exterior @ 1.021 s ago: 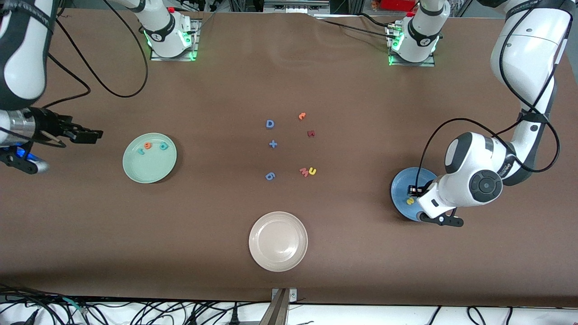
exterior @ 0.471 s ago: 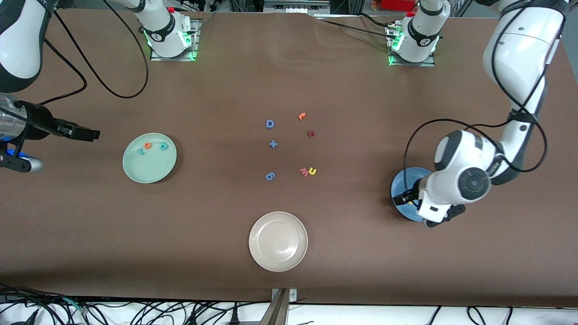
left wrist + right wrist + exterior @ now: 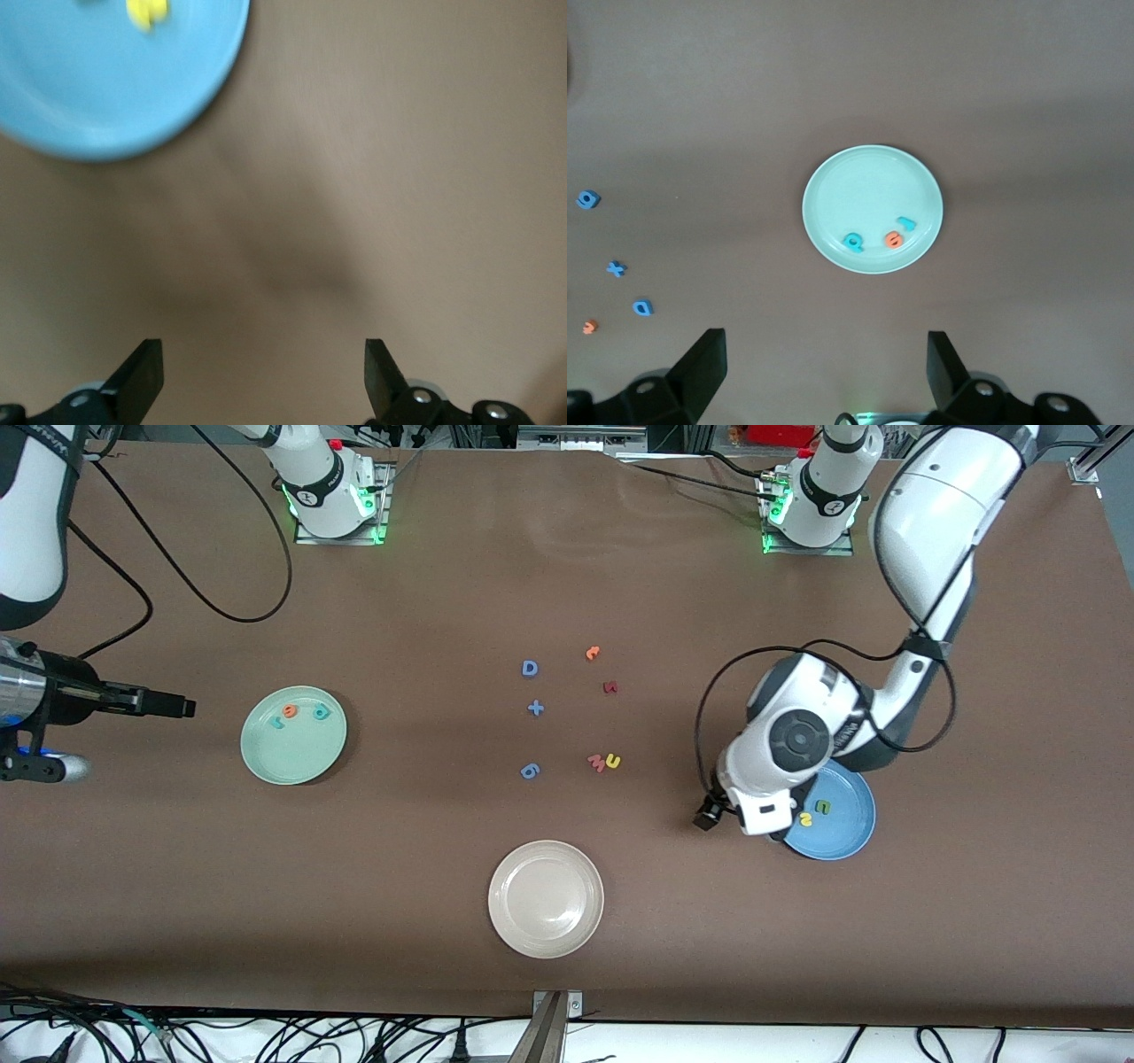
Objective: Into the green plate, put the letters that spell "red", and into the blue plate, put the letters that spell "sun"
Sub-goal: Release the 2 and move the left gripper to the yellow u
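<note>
My left gripper (image 3: pixel 706 819) hangs over bare table just beside the blue plate (image 3: pixel 846 834), on the side toward the table's middle; its fingers (image 3: pixel 142 376) are spread wide with nothing between them. In the blue plate I see a green arch letter (image 3: pixel 822 807) and a yellow letter (image 3: pixel 805 817) close together; the arm covers part of the plate, so I cannot tell if more lies there. The other yellow arch letter (image 3: pixel 613 761) lies on the table mid-way, touching the pink-red W (image 3: pixel 598 762). My right gripper (image 3: pixel 182 708) waits over the table at the right arm's end, near the green plate (image 3: pixel 292 757), fingers (image 3: pixel 700 367) parted and empty. The green plate holds the teal r (image 3: pixel 277 723), orange e (image 3: pixel 290 711) and teal d (image 3: pixel 322 711) in a row. Loose at the centre: blue capital D (image 3: pixel 530 669), blue plus sign (image 3: pixel 535 708), a blue letter (image 3: pixel 530 771) that reads like a 6 or g, a lone orange letter (image 3: pixel 593 653) and a dark red letter (image 3: pixel 609 687). The cream-white plate (image 3: pixel 546 899) sits nearest the front camera. There is writing on the arm links, too small for me to read.
</note>
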{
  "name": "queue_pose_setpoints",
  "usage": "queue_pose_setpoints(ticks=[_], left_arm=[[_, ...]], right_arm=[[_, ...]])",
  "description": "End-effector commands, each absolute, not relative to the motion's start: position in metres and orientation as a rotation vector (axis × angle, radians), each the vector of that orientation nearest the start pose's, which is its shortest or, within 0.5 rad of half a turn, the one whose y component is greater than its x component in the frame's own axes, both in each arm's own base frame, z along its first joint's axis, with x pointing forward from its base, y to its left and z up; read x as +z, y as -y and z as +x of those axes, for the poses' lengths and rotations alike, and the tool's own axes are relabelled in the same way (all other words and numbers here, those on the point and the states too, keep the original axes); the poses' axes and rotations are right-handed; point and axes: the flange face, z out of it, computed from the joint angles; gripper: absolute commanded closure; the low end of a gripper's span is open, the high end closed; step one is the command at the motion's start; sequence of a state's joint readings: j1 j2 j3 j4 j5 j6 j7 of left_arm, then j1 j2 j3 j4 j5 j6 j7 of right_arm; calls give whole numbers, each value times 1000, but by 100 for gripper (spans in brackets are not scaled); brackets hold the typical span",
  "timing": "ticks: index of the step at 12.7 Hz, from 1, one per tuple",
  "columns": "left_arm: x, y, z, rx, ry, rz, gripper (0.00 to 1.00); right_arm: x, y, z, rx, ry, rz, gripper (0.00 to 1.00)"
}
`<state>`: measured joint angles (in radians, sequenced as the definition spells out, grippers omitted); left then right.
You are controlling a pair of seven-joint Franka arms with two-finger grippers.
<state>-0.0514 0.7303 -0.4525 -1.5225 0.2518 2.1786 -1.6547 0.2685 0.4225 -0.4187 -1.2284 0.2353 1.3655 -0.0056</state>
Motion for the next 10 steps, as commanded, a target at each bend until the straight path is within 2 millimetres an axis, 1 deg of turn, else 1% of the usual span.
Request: queue_pose_setpoints(ticks=[1, 2, 3, 4, 5, 6, 7, 8, 9, 10], left_arm=[[255, 334, 630, 119, 1970, -2601, 0], [251, 347, 625, 123, 2047, -2567, 0], [242, 355, 616, 118, 2108, -2535, 0], [231, 365, 602, 126, 2134, -2533, 0], [223, 372, 592, 131, 2148, -2524, 0], [219, 379, 585, 123, 2171, -2502, 0], [216, 386, 580, 82, 2186, -2481, 0], [210, 390, 572, 48, 2214, -2439, 0], [204, 396, 563, 10, 2205, -2428, 0], [200, 396, 559, -5, 2226, -2398, 0]], right_arm=[[536, 11, 634, 367, -68, -3054, 0], [541, 9, 631, 363, -34, -3078, 0], [541, 3, 627, 372, 4, -3107, 0], [541, 4, 623, 343, 4, -3120, 0], [539, 6, 614, 297, 0, -3122, 0], [531, 8, 602, 242, -4, -3124, 0], [528, 9, 593, 168, -6, -3127, 0], [529, 9, 589, 146, -6, -3127, 0], [531, 6, 590, 139, 1, -3131, 0], [531, 1, 592, 136, 14, -3135, 0]])
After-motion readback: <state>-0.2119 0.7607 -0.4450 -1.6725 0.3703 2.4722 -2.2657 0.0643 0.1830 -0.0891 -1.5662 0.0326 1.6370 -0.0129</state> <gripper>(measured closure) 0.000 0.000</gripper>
